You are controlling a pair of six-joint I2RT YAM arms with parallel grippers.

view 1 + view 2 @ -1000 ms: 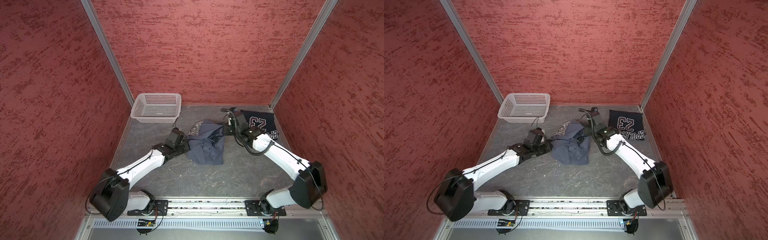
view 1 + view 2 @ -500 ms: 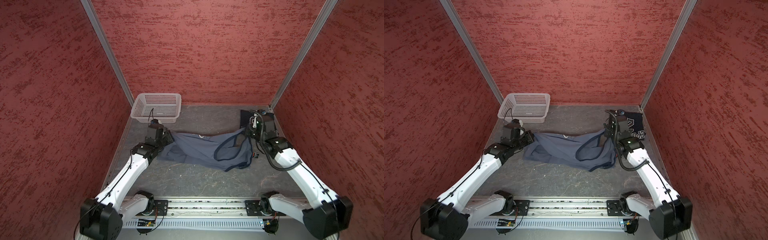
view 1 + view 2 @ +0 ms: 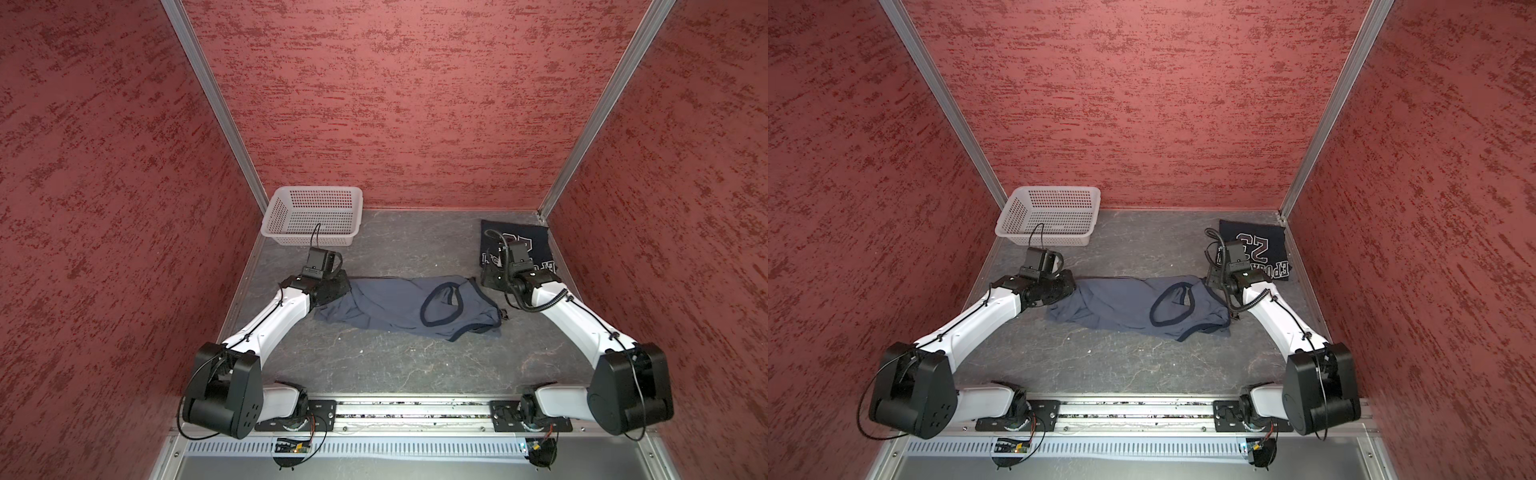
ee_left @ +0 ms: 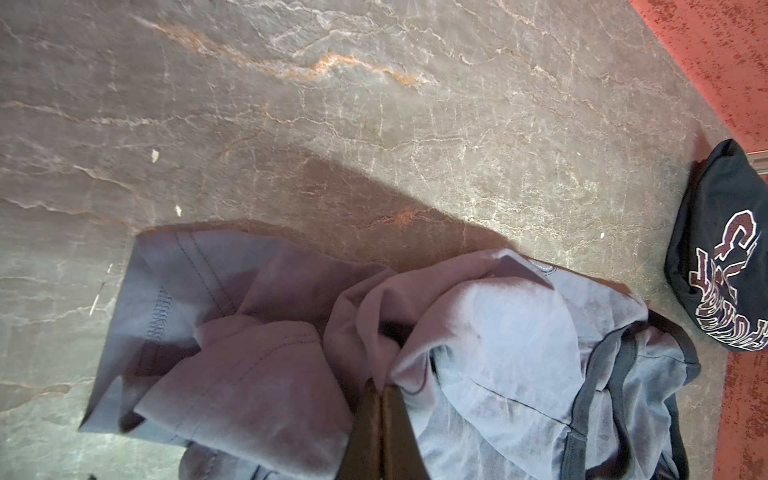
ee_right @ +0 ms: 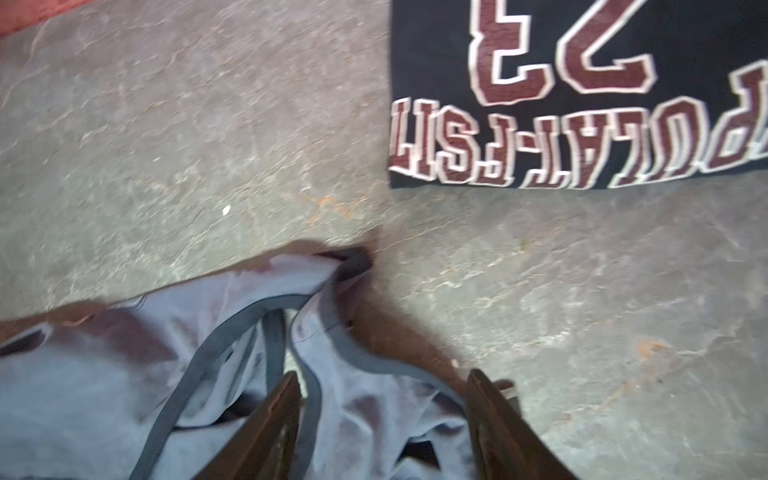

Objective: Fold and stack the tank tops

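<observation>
Grey tank top, outside basket: left gripper pinches it, right gripper spread.

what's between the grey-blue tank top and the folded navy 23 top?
Nothing: bare table separates the grey-blue tank top from the navy top, clear in the right wrist view. They do not touch.

top views: overhead, whole table | wrists: close, sharing grey top
</observation>
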